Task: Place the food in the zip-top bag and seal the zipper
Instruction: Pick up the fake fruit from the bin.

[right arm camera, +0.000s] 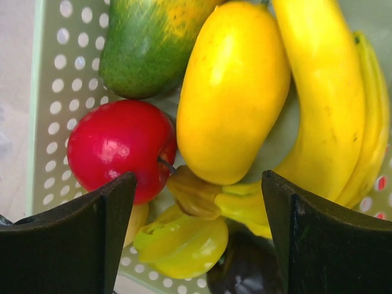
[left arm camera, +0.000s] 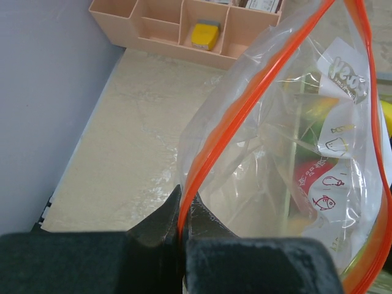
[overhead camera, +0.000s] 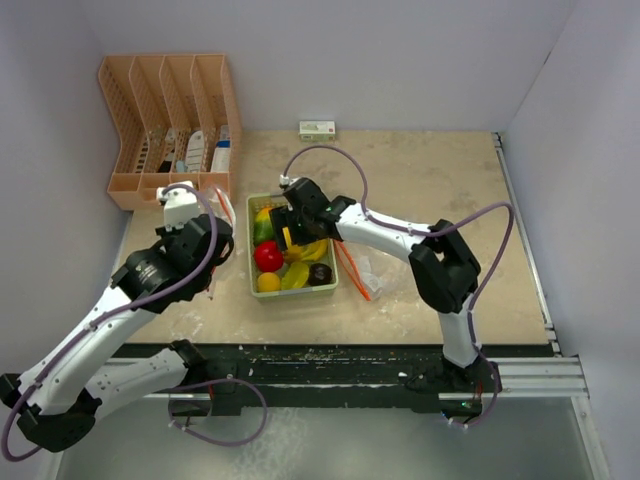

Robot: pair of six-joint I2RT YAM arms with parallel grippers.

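The food lies in a pale green perforated tray (overhead camera: pixel 298 298): a red apple (right arm camera: pixel 119 150), a yellow mango (right arm camera: pixel 233 92), a green-red mango (right arm camera: pixel 147 43), bananas (right arm camera: pixel 334 104), a starfruit (right arm camera: pixel 184 245) and a dark purple fruit (right arm camera: pixel 245 275). A small orange (overhead camera: pixel 268 282) shows in the top view. My right gripper (right arm camera: pixel 199 184) is open and empty, low over the fruit (overhead camera: pixel 288 238). My left gripper (left arm camera: pixel 182 205) is shut on the orange-red zipper (left arm camera: pixel 245 110) of the clear zip-top bag (left arm camera: pixel 269 171). It holds the bag up just left of the tray (overhead camera: pixel 222 240).
A peach divided organizer (overhead camera: pixel 170 120) stands at the back left against the wall and also shows in the left wrist view (left arm camera: pixel 177 24). A small white box (overhead camera: pixel 317 128) lies at the back wall. Crinkly clear plastic with an orange strip (overhead camera: pixel 358 275) lies right of the tray.
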